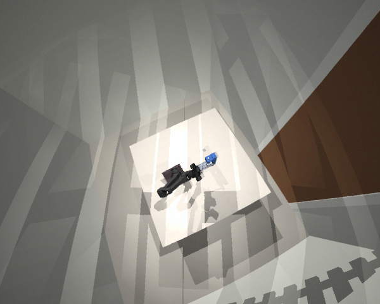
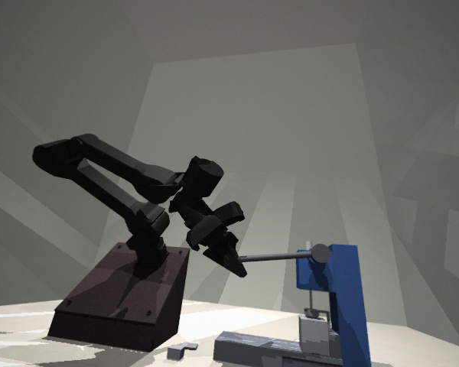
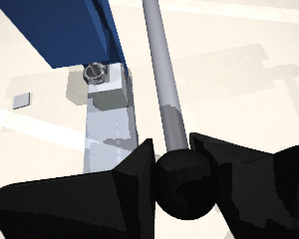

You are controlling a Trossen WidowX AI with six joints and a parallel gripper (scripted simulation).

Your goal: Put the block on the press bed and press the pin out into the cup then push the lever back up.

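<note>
My gripper (image 2: 242, 266) (image 3: 170, 141) is shut on the black ball knob (image 3: 186, 184) at the end of the press lever. The grey lever (image 2: 275, 257) (image 3: 161, 75) runs almost level, sloping slightly down from its pivot to my fingers. The blue press (image 1: 211, 158) (image 2: 350, 303) (image 3: 65, 30) stands at the end of the grey bed (image 2: 257, 347) (image 3: 107, 129). The light grey block (image 2: 314, 336) (image 3: 108, 92) sits upright on the bed, with the thin punch rod (image 2: 310, 300) above it and a dark round part at its top. The pin and the cup cannot be made out.
The arm's dark brown wedge base (image 1: 170, 172) (image 2: 115, 288) stands on the white table (image 1: 249, 183) at the other end from the press. A small grey bracket-like piece (image 2: 176, 351) lies between base and bed. A small grey square (image 3: 21, 101) lies beside the bed.
</note>
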